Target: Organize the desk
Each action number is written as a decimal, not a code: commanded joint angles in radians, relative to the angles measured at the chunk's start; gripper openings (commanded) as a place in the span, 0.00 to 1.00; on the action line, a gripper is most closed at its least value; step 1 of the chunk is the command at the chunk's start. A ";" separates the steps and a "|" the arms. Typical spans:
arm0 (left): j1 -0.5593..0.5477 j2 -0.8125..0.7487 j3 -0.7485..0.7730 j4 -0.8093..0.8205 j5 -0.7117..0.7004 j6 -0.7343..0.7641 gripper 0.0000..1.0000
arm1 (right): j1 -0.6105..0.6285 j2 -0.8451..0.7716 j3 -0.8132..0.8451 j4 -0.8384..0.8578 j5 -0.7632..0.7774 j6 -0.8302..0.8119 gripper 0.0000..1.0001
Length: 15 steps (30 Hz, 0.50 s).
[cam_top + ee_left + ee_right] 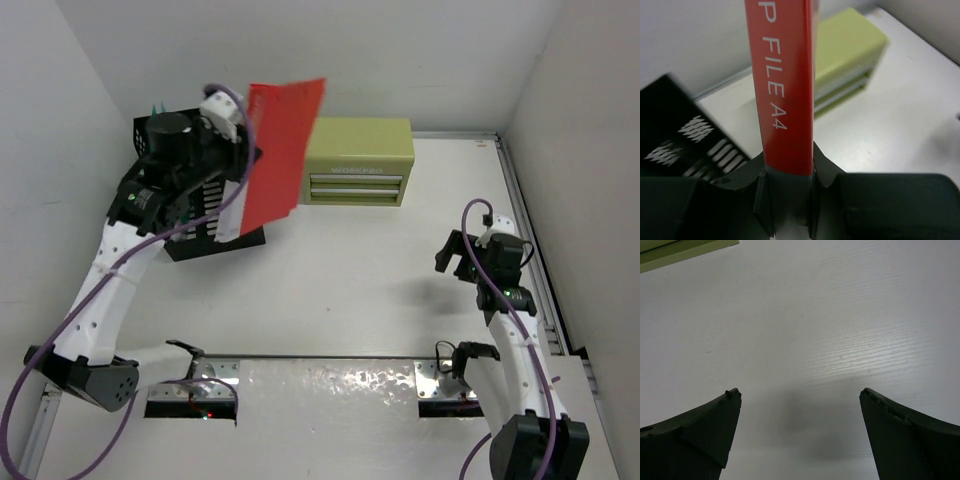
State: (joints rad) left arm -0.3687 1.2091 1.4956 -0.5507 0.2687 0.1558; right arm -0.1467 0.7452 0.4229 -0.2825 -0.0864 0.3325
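The left tool [787, 187] is clamped tight on the spine of a thin red plastic A4 file [280, 140]. It holds the file up on end in the air, just left of the small olive-green drawer chest [358, 160]. The file hangs over the black slotted file rack [205, 240], which stands close by the chest's left side. It is not in any slot yet, so I'd say the filing step is only half done: lifted and carried over, with the lowering into the rack left to do.

The right tool [800, 400] is spread wide with nothing in it, hovering over bare surface in front of the chest and well off to its right.

The large flat white table with thin metal edge rails [350, 285] stretches out in front of the chest, and I see no other loose item on it from here. The arm hides most of the rack, so I cannot tell what it already holds. To my eye the red file looks like the last thing to put away.
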 commanded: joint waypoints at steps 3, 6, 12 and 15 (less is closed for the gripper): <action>0.105 -0.143 0.055 0.107 -0.167 -0.094 0.00 | 0.001 -0.024 0.008 0.000 -0.012 -0.026 0.99; 0.116 -0.181 0.075 0.098 -0.273 -0.072 0.00 | 0.001 -0.036 -0.009 0.023 -0.026 -0.021 0.99; 0.119 -0.230 0.003 0.150 -0.497 -0.045 0.00 | 0.001 -0.038 -0.015 0.032 -0.052 -0.024 0.99; 0.132 -0.244 -0.003 0.159 -0.552 -0.071 0.00 | 0.001 -0.035 -0.012 0.034 -0.053 -0.029 0.99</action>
State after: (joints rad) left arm -0.2523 0.9733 1.5005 -0.4885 -0.1574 0.1059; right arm -0.1467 0.7166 0.4114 -0.2855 -0.1204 0.3145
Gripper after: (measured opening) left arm 0.216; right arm 0.986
